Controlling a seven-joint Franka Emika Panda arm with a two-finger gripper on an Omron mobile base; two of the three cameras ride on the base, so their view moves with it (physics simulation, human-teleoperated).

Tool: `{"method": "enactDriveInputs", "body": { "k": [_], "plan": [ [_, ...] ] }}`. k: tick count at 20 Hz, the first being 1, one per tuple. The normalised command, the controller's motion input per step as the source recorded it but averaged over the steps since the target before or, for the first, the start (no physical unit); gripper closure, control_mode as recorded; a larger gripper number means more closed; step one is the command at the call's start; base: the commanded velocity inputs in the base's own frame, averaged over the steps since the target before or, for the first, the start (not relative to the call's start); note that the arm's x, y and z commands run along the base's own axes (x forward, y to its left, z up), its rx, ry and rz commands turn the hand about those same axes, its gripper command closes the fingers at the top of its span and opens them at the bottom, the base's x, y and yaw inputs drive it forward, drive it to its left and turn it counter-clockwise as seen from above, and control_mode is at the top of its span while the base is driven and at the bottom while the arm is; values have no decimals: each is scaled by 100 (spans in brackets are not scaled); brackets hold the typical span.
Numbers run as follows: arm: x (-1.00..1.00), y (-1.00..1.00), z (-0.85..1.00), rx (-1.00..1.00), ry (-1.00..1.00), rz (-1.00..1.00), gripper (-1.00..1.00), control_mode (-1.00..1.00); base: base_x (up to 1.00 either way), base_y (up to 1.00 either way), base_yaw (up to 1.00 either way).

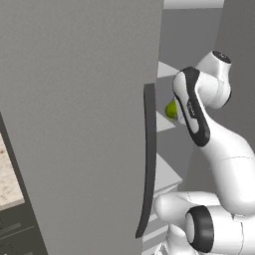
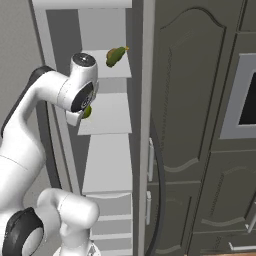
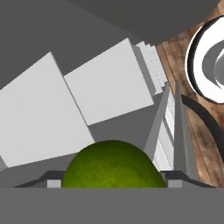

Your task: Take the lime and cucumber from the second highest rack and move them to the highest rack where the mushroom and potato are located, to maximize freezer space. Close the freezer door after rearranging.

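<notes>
**Lime in the gripper, door wide open**

Taking the freezer door (image 1: pixel 74 124) as the landmark: in the left base view it stands swung open, with its long dark handle (image 1: pixel 148 159) at its right edge. Just right of that handle are the pale shelves (image 1: pixel 167 172), and the lime (image 1: pixel 171 110) peeks out green beside the arm's forearm, above the second shelf edge.

In the right base view, the cucumber (image 2: pixel 115 55) lies on an upper rack (image 2: pixel 115 70) inside the freezer (image 2: pixel 107 165); the lime (image 2: pixel 87 112) shows just below the arm's wrist, over the next shelf (image 2: pixel 107 122) down. Whether that upper rack is the highest I cannot tell; no mushroom or potato is plain to see.

The hand view adds the grip: the lime (image 3: pixel 113 164) fills the gap in the gripper (image 3: pixel 113 180), the finger tips (image 3: pixel 54 180) pressing either side, so it looks held.

My judgement: the lime transfer is under way, the cucumber possibly placed, and the door's closing remains.
</notes>
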Motion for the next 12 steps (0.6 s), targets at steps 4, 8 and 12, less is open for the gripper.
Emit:
{"method": "enactDriveInputs", "body": {
  "k": [4, 8, 12],
  "plan": [
    [-41, 1, 71, 11, 7, 1, 100, -100, 0, 0, 0],
    [-8, 0, 51, 13, -15, 1, 100, -100, 0, 0, 0],
    [4, 0, 22, 11, -43, 0, 100, -100, 0, 0, 0]
  ]
}}
